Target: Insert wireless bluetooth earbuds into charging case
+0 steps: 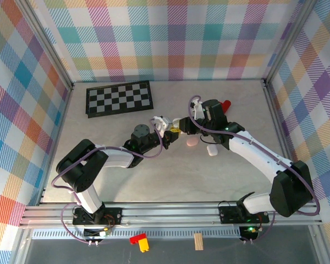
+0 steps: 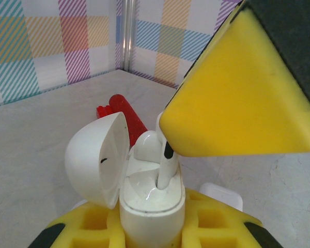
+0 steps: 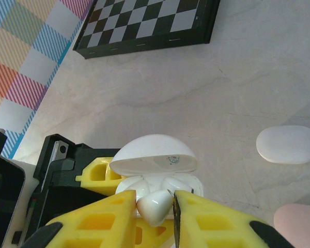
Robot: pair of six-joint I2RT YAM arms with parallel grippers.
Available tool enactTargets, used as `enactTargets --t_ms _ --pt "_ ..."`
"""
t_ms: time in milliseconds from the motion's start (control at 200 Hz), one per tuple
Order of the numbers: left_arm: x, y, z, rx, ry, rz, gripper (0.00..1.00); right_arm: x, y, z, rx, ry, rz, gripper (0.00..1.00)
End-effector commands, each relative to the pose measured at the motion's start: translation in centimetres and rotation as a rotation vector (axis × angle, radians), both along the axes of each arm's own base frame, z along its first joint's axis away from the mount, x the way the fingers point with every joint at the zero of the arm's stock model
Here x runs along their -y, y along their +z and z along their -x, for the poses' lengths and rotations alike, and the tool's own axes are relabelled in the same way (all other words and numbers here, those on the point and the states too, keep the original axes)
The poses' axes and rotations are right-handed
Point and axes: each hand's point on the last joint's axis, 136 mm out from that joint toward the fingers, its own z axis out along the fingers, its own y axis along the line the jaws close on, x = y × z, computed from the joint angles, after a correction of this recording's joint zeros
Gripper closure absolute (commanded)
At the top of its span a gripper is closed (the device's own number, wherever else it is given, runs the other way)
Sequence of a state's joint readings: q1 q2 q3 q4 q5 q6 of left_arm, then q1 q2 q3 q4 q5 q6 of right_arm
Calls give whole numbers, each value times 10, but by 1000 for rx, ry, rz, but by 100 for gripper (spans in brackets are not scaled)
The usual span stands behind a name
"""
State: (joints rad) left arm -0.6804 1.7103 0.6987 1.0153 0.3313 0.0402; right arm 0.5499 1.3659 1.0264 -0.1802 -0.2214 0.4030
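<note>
Over the desk (image 1: 170, 181), our left fingers (image 1: 163, 125) were clenched on the open case (image 2: 151, 204). Our right fingers (image 1: 177, 127) gripped one earbud (image 2: 167, 169), its stem partly socketed. A second earbud (image 2: 144, 144) seemed seated beside it. We judged that the held one needed pushing home.

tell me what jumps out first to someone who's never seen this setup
The eye lands where the arms meet: the left gripper clamps an open white charging case, while the right gripper holds an earbud with its stem pointing down into the case. Next come the black-and-white chessboard at the far left of the table and the loud plaid walls around it.
</note>
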Motion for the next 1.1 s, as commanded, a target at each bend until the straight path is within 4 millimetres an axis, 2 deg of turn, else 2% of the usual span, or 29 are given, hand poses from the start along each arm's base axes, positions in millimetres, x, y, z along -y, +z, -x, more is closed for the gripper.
enactTargets --t_ms 0,170,325,415,690,800,930,1095 --pt "6 42 3 78 -20 79 98 -5 -1 8 -9 36 -6 74" --pt "4 38 2 69 -7 74 98 -8 7 13 -12 58 -28 63" --pt "4 36 3 68 -11 69 98 3 18 11 30 -5 -33 50" --pt "5 36 5 73 -24 65 98 5 21 12 30 -15 -39 48" --pt "6 37 9 88 -45 58 98 -6 15 12 -21 25 -62 54" --pt "6 35 9 82 -46 54 98 -9 15 13 -32 41 -75 66" --pt "6 34 9 77 -49 51 98 -8 14 15 -36 42 -71 76" --pt "6 33 7 70 -38 45 98 -11 15 21 -50 68 -92 76"
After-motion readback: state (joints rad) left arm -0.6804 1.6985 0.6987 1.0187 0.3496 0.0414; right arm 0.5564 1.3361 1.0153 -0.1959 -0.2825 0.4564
